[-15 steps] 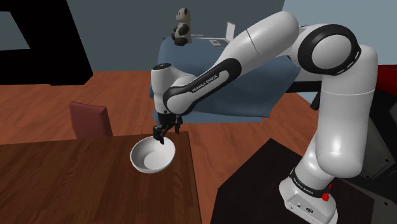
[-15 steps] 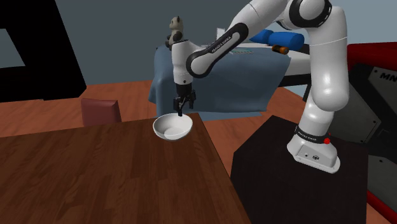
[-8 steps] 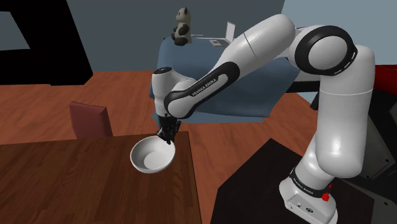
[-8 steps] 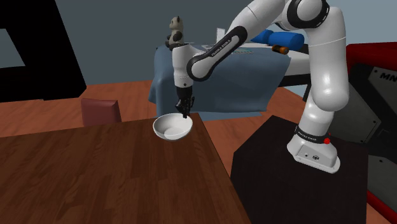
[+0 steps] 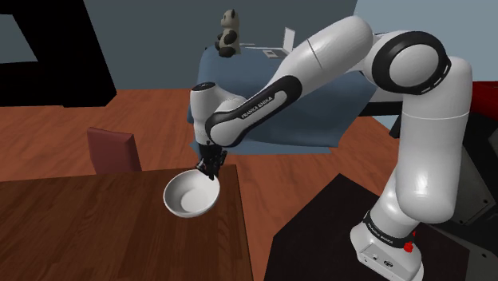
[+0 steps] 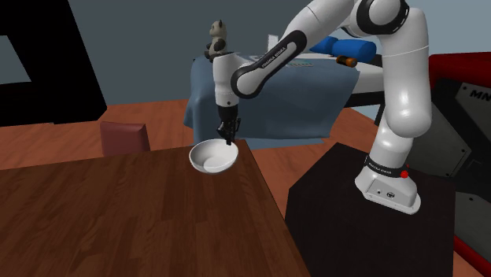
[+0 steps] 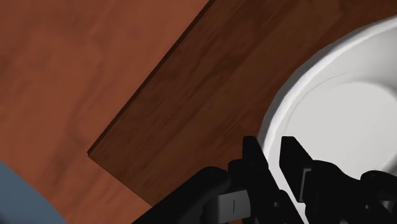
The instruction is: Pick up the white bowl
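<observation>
One bowl point(image 5: 190, 197), one table point(image 5: 96, 235), one chair point(image 5: 114, 151), one toy panda point(image 5: 228, 33).

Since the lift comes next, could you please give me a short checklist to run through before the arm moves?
1. The gripper straddles the white bowl at its rim, one finger inside, one outside: ok.
2. The fingers clasp the rim: ok.
3. The bowl rests upright on the table: ok.
4. Nothing lies inside the bowl: ok.
5. Grip firm enough for lifting: cannot tell.
</observation>
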{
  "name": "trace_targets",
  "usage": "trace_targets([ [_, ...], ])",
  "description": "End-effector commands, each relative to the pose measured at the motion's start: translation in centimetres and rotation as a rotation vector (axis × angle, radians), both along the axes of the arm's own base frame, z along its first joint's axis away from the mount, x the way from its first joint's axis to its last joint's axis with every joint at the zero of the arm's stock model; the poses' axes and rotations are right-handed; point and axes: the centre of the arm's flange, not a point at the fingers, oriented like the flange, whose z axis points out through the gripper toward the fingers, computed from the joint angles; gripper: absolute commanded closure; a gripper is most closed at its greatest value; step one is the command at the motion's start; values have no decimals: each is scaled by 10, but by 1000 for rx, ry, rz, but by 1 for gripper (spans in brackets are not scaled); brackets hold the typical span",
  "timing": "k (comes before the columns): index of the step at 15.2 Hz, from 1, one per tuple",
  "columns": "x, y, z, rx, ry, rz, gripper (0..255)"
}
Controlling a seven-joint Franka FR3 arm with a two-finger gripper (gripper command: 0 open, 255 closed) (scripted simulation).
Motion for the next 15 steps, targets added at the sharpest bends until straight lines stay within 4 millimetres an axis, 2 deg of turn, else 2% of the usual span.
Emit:
trace_targets([
  [1, 1, 0, 10, 0, 0, 0, 255],
  [13, 1, 0, 73, 0, 0, 0, 255],
  [15, 1, 0, 74, 0, 0, 0, 255],
])
